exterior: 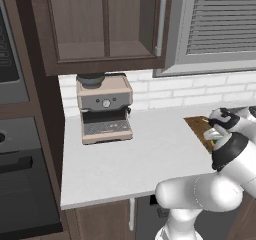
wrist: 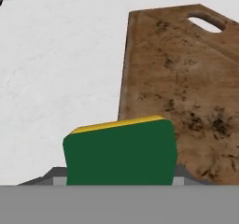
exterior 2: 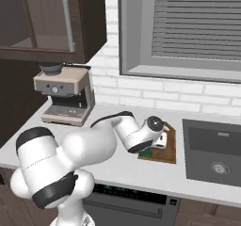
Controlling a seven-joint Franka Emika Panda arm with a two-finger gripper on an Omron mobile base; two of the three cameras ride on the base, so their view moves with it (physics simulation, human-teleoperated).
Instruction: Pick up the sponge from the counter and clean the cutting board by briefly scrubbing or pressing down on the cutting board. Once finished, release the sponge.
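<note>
In the hand view the sponge (wrist: 120, 155), dark green face with a yellow layer along its top edge, sits between the two fingers of my gripper (wrist: 119, 177), which is shut on it. It hangs over the near left corner of the brown wooden cutting board (wrist: 186, 78), stained with dark spots and cut with a handle slot. From the right base, the gripper (exterior 2: 156, 144) points down at the cutting board (exterior 2: 168, 150) with the sponge (exterior 2: 147, 152) under it. The left base view shows the board (exterior: 196, 125) on the counter (exterior: 140, 154), partly hidden by my arm.
A beige coffee machine (exterior: 104, 106) stands at the counter's back left, well away from the board. A dark sink (exterior 2: 214, 152) lies just right of the board. Wall cabinets (exterior: 105, 24) hang above, and a window with blinds (exterior 2: 188, 27) faces the sink.
</note>
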